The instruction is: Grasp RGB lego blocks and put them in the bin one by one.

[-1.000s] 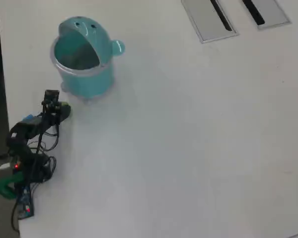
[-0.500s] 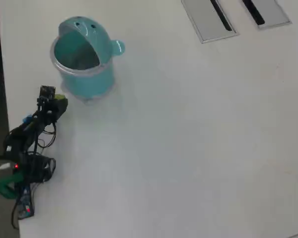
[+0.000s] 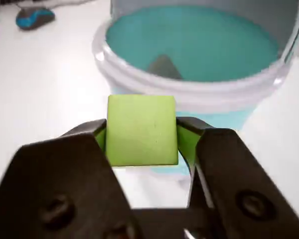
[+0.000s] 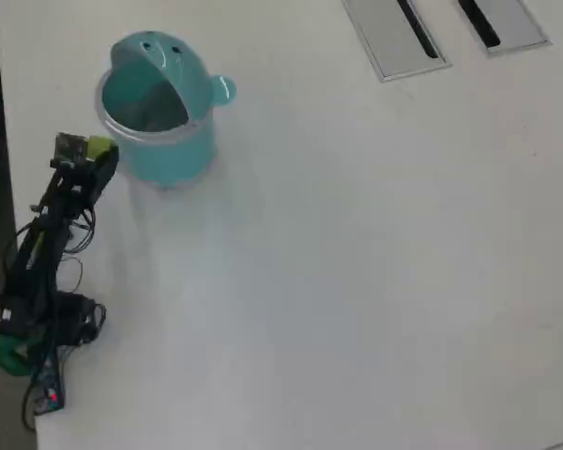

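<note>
One yellow-green block (image 3: 142, 130) sits clamped between my jaws (image 3: 142, 137), held just short of the bin (image 3: 189, 55) rim and above the bench (image 4: 357, 262). If I release here, I reckon it clips the clear rim band (image 3: 199, 87) and bounces off outside.
</note>
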{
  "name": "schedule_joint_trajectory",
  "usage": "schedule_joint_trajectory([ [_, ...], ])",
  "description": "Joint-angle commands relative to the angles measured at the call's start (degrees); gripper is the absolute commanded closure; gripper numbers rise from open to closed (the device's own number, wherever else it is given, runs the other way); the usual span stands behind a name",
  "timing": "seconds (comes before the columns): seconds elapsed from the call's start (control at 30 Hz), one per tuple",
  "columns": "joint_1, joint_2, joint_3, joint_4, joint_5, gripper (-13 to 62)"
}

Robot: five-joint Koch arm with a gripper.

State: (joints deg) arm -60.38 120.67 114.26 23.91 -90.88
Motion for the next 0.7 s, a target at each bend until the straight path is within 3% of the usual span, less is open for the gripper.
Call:
schedule_joint_trajectory([
  [0.0,0.00,1.32,-5.80,-0.44,0.00,44.0],
  [0.4,0.88,-12.57,-29.97,2.64,-0.18,44.0],
  [0.67,0.97,-25.40,-33.13,-10.11,0.18,44.0],
])
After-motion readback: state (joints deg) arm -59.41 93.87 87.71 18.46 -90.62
